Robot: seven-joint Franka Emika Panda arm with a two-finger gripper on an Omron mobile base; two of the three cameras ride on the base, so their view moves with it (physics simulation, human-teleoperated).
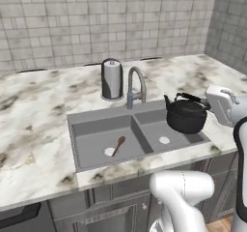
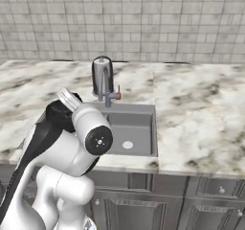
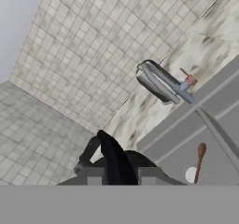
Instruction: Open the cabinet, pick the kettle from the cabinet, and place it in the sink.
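1. So the kettle is a squat, round, glossy black thing with an arched handle and a short spout poking left; it's hanging tilted over the right basin of the sink, not resting on the bottom as far as I can tell
2. The gripper is clamped shut on the kettle's handle; the hand view shows the black arch running right up between the two grey fingertips
3. Sink is matte grey steel, rectangular, two basins with a ridge down the middle, round drain in each
4. There's a wooden spoon lying slanted in the left basin, bowl end up, next to that drain
5. Faucet is a slim curved grey pipe behind the divider with a little reddish lever on the side
6. Just behind it stands a shiny metal cylinder with a rounded top, can't say what it is
7. Counter is blotchy cream and brown marble, wall is small grey tiles
8. Left base view gives you kettle, spoon and both basins; in the right base view the arm blocks the left basin and the kettle, so you mostly get the right basin and faucet
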